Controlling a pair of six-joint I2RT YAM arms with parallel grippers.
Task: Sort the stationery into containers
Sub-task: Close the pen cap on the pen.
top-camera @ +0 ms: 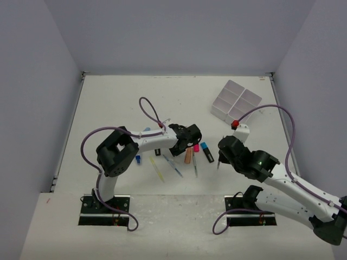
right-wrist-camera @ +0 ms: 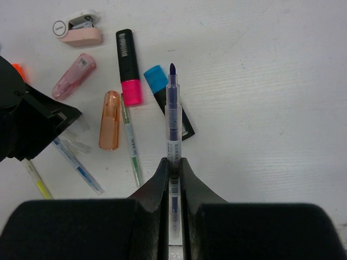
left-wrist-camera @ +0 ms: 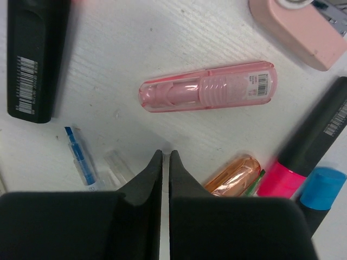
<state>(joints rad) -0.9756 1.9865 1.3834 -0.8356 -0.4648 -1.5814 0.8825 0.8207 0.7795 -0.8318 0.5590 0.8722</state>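
- Stationery: a loose cluster lies on the table [top-camera: 119, 103] mid-way between the two arms.
- Highlighters, three counted: a pink-capped highlighter [right-wrist-camera: 129, 67], a blue-capped highlighter [right-wrist-camera: 156, 77] just beside it, and a third black highlighter [left-wrist-camera: 32, 54] whose cap falls outside the left wrist view.
- Thin pens, three: a green pen [right-wrist-camera: 132, 146], a blue pen [right-wrist-camera: 76, 162] and a yellow pen [right-wrist-camera: 38, 179], all flat on the table.
- Clear-cased pieces, two: a pink case [left-wrist-camera: 209, 86] and an orange case [right-wrist-camera: 109, 119], the orange one touching the green pen.
- One pink-and-white dispenser [right-wrist-camera: 81, 30] at the far edge of the cluster.
- One blue marker [right-wrist-camera: 172, 108], off the table, its tip pointing away from the wrist.
- White tray [top-camera: 236, 100]: one, with six compartments, at the far right, well apart from the cluster.
- Right gripper [right-wrist-camera: 173, 162]: clamped on the blue marker's barrel.
- Left gripper [left-wrist-camera: 166, 154]: fingers pressed together with nothing between them, tips just short of the pink case, between the blue pen and the orange case.
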